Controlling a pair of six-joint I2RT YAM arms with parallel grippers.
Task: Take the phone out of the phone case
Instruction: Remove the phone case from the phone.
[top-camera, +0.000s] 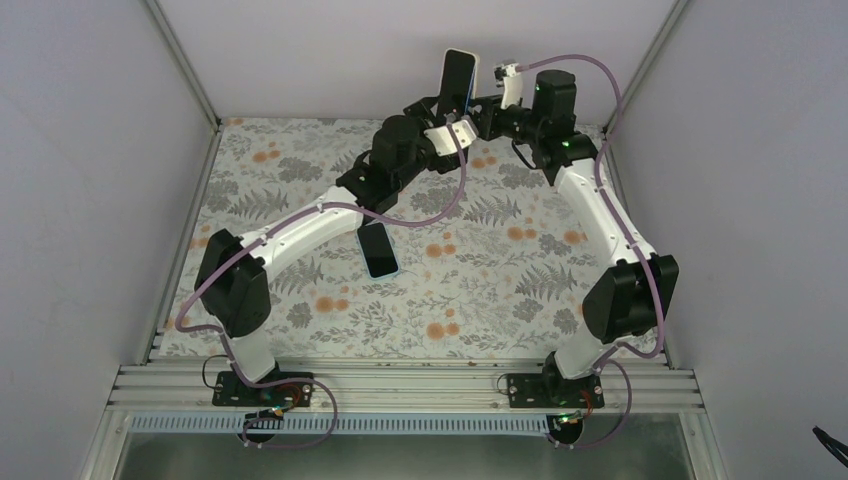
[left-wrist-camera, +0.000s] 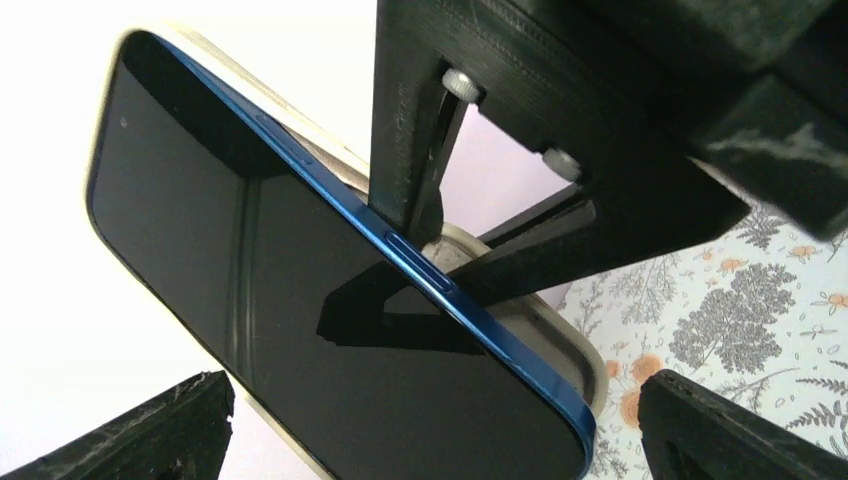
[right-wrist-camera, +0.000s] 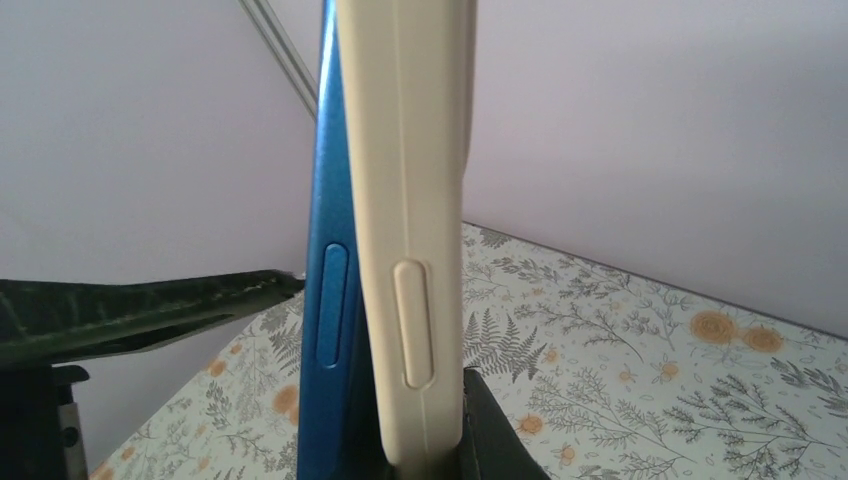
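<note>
Where the two arms meet over the far end of the table (top-camera: 480, 290), we find the phone (top-camera: 459, 75) held upright in the air, near the back wall (top-camera: 330, 50). Its blue frame leans out of the cream phone case (right-wrist-camera: 410, 150) along one long side, while the upper end appears seated. The right gripper (left-wrist-camera: 437, 250) looks pinched on the freed wall of the case, one finger inside the lip and one outside. The left gripper (left-wrist-camera: 435, 385) has its fingers spread to either side of the phone's lower end with a gap showing on one side, so we judge it not clamped. We judge the case soft and springy, liable to snap back if released. The phone we judge rigid, smooth-sided, glass-faced and heavy enough to slip free once the last corner lets go. The soundest hold is across its long metal edges, clear of the side button (right-wrist-camera: 331, 305) and off the glass. The wall is close behind, so any pull should come toward the near side, where the air is open. A second dark handset (top-camera: 378, 250) lies flat beneath the left arm, well apart from the work. A drop onto the table is the chief hazard.
</note>
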